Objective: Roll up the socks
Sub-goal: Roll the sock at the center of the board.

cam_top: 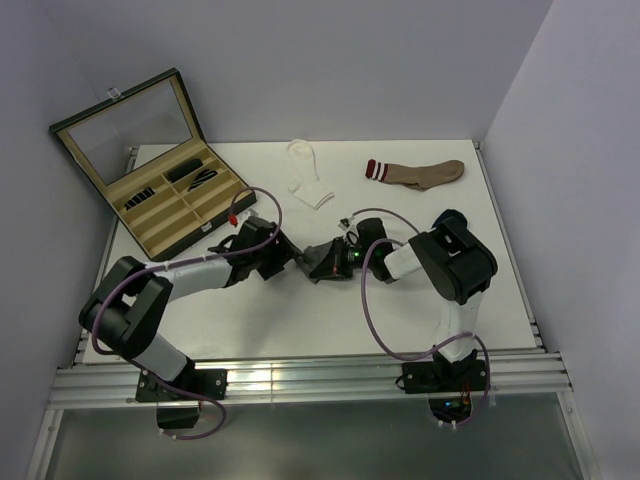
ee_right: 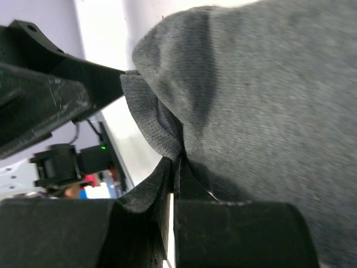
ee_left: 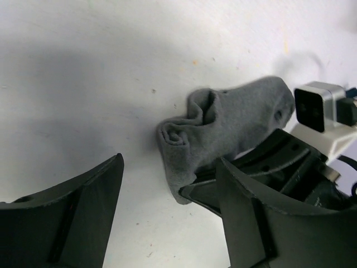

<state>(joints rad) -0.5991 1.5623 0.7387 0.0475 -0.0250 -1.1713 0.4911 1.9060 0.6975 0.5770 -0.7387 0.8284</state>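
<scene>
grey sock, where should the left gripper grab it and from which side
Grip the grey sock at its rolled end, the thick spiral of folds facing the open left gripper. Come in low from the left arm's side, one finger on each side of the roll. The right gripper is shut on the sock's other edge, so that side is taken.

The dark grey sock (cam_top: 326,262) is plain. Behind it lies a plain white sock (cam_top: 310,182). Behind and right of it is a tan-brown sock (cam_top: 425,174) with a maroon, white-striped cuff. Left of it, a dark case (cam_top: 190,222) shows beige lining. The table (cam_top: 500,260) is white.
</scene>
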